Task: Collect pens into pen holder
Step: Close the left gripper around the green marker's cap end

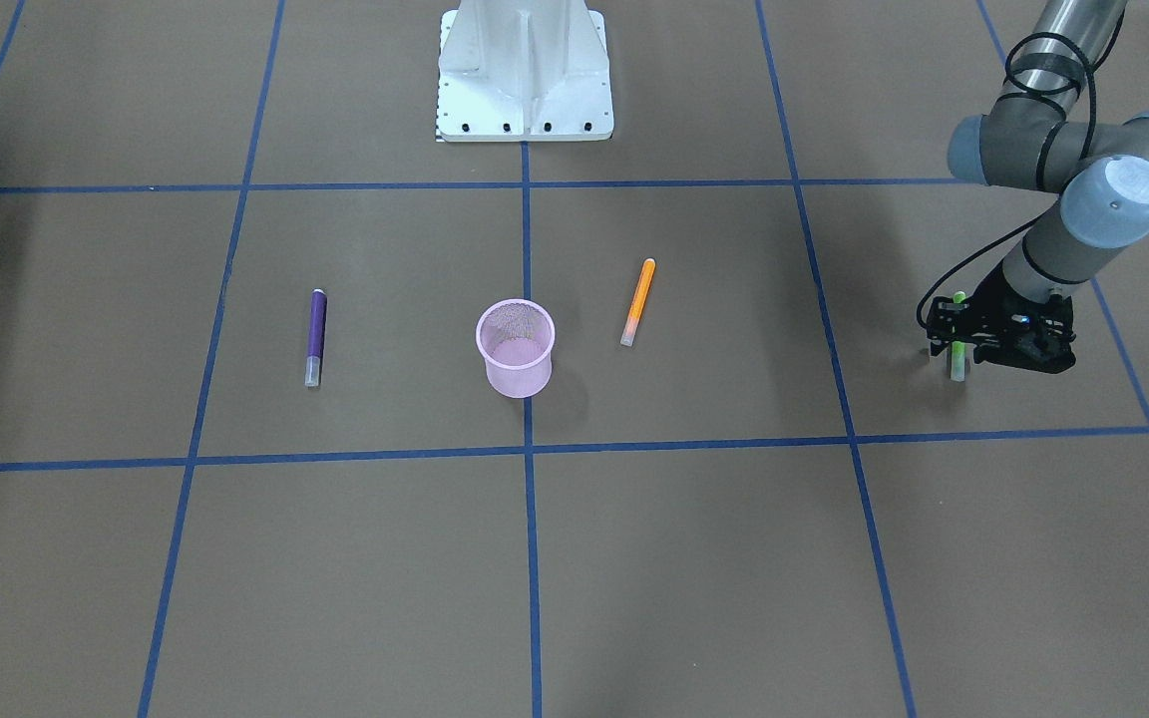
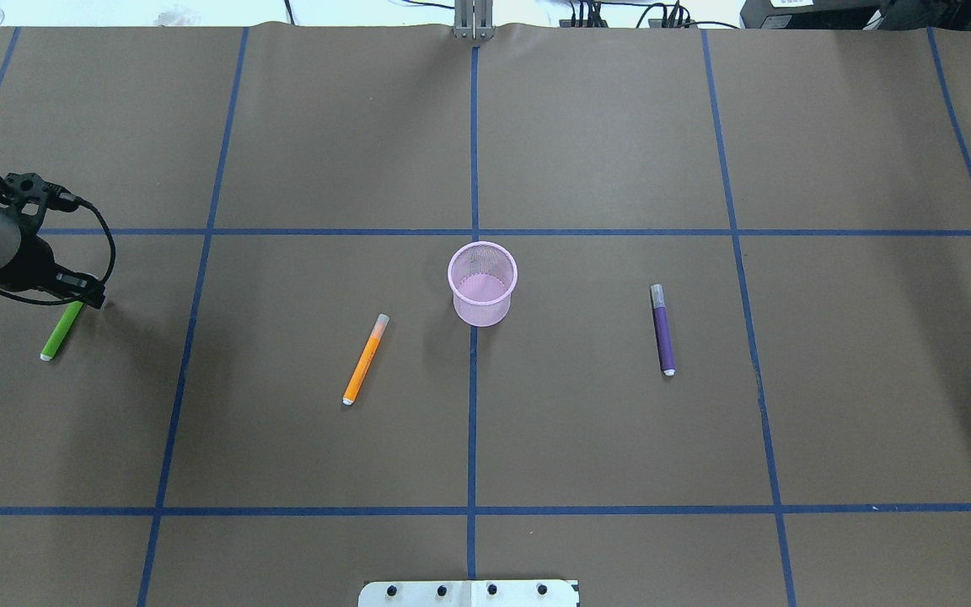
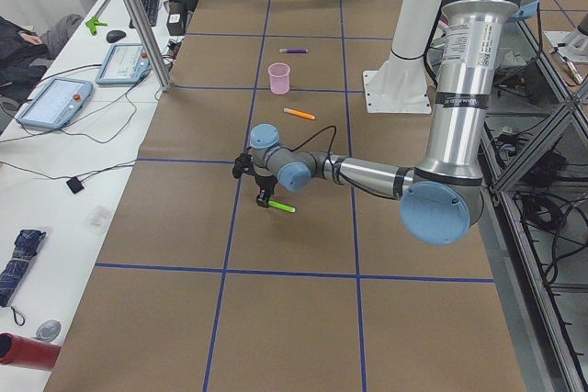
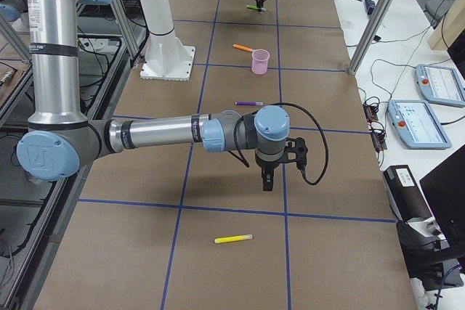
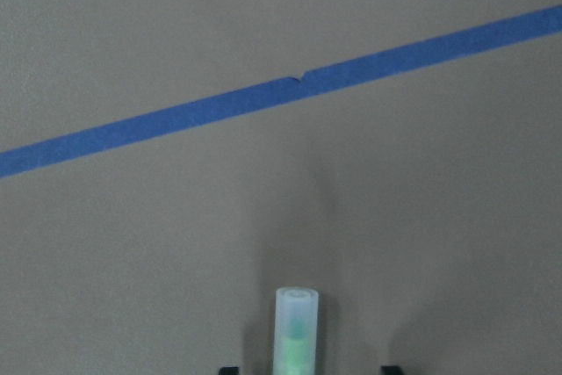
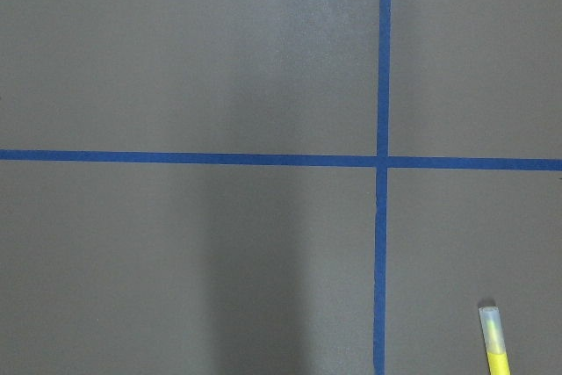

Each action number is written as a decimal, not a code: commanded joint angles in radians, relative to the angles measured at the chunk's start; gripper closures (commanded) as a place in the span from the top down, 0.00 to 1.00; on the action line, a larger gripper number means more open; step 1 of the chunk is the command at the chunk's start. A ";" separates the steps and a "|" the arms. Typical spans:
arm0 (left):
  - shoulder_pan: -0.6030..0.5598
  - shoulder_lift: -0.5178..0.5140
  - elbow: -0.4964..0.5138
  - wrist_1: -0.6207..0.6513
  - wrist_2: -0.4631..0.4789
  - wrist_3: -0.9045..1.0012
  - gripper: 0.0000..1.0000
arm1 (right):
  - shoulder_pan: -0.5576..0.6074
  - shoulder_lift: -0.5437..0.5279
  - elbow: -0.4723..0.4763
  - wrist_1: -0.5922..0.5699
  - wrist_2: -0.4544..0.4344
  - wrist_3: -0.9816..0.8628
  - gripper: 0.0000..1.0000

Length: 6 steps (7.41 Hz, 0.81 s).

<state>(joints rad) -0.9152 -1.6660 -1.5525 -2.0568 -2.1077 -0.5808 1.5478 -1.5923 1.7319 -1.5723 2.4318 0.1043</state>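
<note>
The pink mesh pen holder (image 2: 483, 285) stands upright and empty at the table's middle. An orange pen (image 2: 365, 359) lies to its left and a purple pen (image 2: 663, 330) to its right. The green pen (image 2: 60, 330) lies at the far left. My left gripper (image 2: 74, 293) is low over its clear cap end. In the left wrist view the pen (image 5: 296, 331) sits between the two spread fingertips (image 5: 228, 369) with gaps on both sides, so the gripper is open. The yellow pen (image 4: 233, 239) lies beyond my right gripper (image 4: 267, 179), and that gripper is open.
The robot's white base (image 1: 525, 75) stands at the table's edge behind the cup. Blue tape lines (image 2: 473, 421) cross the brown table cover. Monitors, pendants and cables lie on the side bench (image 4: 429, 99) beyond the far edge.
</note>
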 commanded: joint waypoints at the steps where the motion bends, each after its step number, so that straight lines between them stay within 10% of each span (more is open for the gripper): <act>1: -0.001 0.002 0.000 0.000 0.000 0.001 0.53 | 0.000 0.000 0.000 0.000 0.000 0.000 1.00; 6: 0.001 -0.001 0.009 -0.003 0.000 0.001 0.50 | 0.000 0.000 -0.002 0.000 -0.003 0.000 1.00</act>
<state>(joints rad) -0.9143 -1.6671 -1.5450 -2.0589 -2.1077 -0.5792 1.5478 -1.5923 1.7306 -1.5723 2.4289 0.1043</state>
